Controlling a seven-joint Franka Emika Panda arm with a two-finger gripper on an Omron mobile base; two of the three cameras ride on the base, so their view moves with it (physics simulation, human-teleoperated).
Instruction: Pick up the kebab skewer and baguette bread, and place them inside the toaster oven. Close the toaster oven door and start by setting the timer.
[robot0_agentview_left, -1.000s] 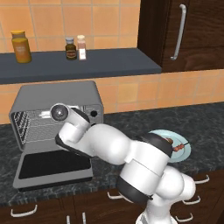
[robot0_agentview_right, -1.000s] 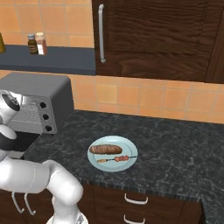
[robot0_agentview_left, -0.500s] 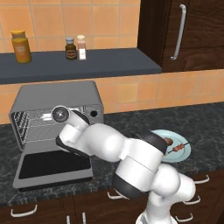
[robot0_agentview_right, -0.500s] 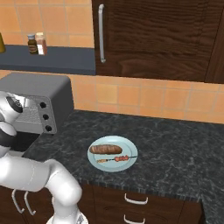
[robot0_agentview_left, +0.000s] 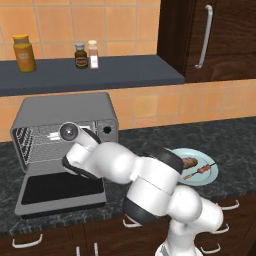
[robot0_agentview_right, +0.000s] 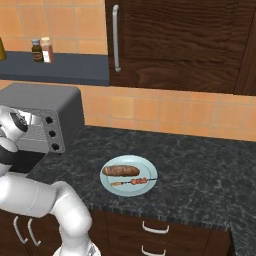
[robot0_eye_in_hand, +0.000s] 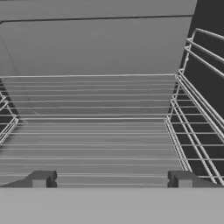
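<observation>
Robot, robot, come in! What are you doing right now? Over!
Gripper jaws open, empty, facing the wire rack in the toaster oven. Toaster oven door down. Kebab skewer and baguette bread on the plate. Nothing in the way.

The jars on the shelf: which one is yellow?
The big jar at the shelf's left end is yellow. The two small ones are dark and pinkish.

No words or numbers can be read anywhere. Small labels are seen on the jars (robot0_agentview_left: 80, 55) on the shelf (robot0_agentview_left: 100, 75), but they are too blurry to be read.
</observation>
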